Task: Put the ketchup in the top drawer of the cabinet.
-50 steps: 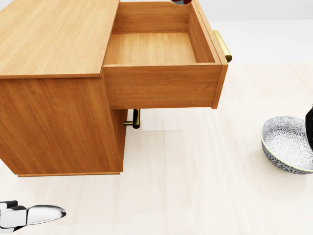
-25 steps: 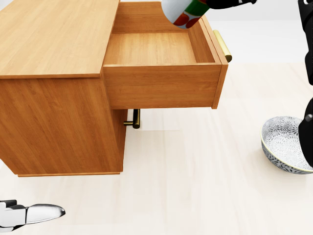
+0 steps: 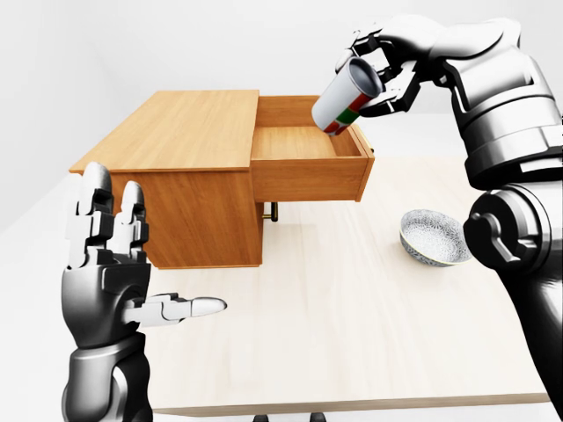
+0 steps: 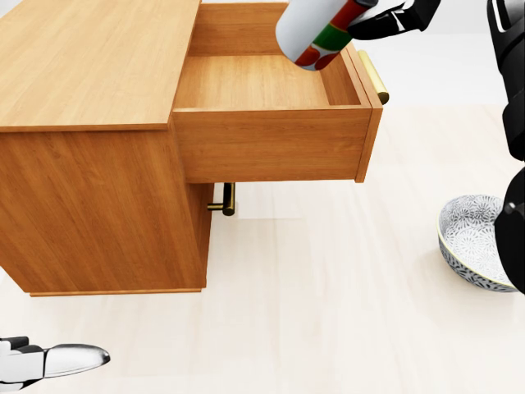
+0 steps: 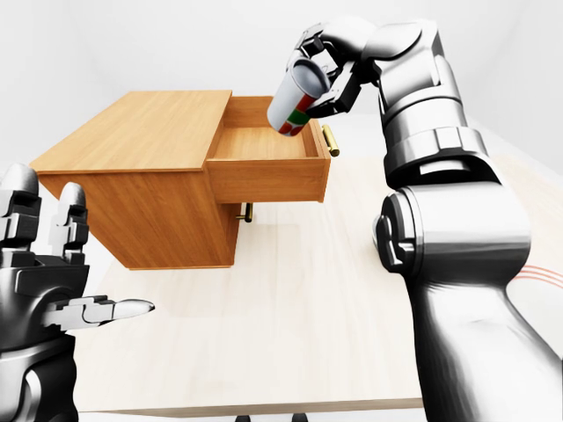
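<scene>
The silver, black-jointed right hand (image 3: 383, 66) has its three fingers closed round the white cylindrical ketchup bottle with red and green label (image 3: 347, 97), which it holds tilted, rimmed end up toward the hand and labelled end down. In both eye views the bottle hangs just below the hand, over the right end of the pulled-out top drawer of warm orange wood grain (image 3: 310, 178), its lower end level with the drawer's rim; whether it touches the wood cannot be told.

The head view crops the hand to a few dark fingertips at the top edge, but like the eye views it looks down at a slant into the drawer, showing a bare, smooth plank floor beneath the bottle. It also shows the rounded brass bar handle (image 4: 373, 76) on the drawer's face, right of the bottle, and a second brass handle (image 4: 225, 199) lower down, under the drawer.

The eye views give what the head view lacks: the whole boxy wooden cabinet (image 3: 189, 141) with its flat slab top, standing on a pale, faintly grained tabletop (image 3: 352, 325). Well below the right hand and to its right sits a round ceramic bowl with grey floral patterning (image 3: 433, 237).

The glossy metallic left hand (image 3: 119, 264) is raised at lower left, well apart from the cabinet, fingers spread upright and thumb pointing sideways, grasping nothing.
</scene>
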`<state>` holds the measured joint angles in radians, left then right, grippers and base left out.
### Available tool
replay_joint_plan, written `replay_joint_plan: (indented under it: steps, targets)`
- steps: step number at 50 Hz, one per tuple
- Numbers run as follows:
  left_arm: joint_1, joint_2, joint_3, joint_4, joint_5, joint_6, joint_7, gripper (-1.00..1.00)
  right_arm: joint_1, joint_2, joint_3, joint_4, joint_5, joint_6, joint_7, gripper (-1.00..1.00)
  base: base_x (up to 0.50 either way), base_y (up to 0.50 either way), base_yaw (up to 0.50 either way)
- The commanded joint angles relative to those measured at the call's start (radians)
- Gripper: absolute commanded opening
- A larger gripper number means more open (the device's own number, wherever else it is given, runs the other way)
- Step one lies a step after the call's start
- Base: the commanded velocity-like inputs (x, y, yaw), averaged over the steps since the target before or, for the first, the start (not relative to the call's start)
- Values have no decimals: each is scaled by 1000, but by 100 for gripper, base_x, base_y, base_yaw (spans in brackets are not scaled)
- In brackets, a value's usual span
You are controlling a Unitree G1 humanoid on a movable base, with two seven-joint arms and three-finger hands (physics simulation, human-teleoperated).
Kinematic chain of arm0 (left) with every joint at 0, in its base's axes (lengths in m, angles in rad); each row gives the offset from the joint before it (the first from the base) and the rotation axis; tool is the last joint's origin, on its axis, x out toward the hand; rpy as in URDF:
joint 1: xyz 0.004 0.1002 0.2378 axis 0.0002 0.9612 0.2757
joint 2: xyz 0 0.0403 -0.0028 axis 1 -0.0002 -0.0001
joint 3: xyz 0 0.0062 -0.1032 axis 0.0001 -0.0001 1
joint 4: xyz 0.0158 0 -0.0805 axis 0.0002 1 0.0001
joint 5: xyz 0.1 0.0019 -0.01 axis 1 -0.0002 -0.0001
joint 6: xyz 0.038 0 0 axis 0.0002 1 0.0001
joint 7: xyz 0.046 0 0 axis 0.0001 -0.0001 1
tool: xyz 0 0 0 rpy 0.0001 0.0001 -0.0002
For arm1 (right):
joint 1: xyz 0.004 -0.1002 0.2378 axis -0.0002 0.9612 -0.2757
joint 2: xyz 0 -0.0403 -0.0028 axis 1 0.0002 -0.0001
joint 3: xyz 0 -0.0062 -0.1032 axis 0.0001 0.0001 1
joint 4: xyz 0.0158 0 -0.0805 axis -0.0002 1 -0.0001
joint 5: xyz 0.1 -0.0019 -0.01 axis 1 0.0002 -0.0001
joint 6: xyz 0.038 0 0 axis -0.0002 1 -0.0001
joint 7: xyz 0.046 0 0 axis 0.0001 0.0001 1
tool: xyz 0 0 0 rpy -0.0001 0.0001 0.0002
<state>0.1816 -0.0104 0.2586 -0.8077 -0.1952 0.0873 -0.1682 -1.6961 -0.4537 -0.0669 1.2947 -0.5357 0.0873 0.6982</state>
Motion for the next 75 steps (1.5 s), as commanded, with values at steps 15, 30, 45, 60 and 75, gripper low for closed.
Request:
replay_joint_plan:
  steps: [15, 30, 45, 60, 75]
  targets:
    - [-6, 3, 8, 8, -5, 0, 1, 100, 18, 23, -22, -1, -7, 0, 0, -100, 0, 0, 0]
    - [-6, 4, 16, -3, -14, 0, -2, 100, 31, 50, -8, 3, -43, 0, -35, -100, 0, 0, 0]
    - [-2, 1, 14, -8, -12, 0, -3, 100, 25, 52, -13, 6, -49, 0, -80, -100, 0, 0, 0]
    - [-1, 1, 16, -11, -14, 0, -6, 100, 46, 73, -2, 11, -81, 0, -108, -100, 0, 0, 0]
    - [-11, 4, 21, -4, -19, 0, -1, 100, 97, 98, -4, 18, -80, 0, -124, -100, 0, 0, 0]
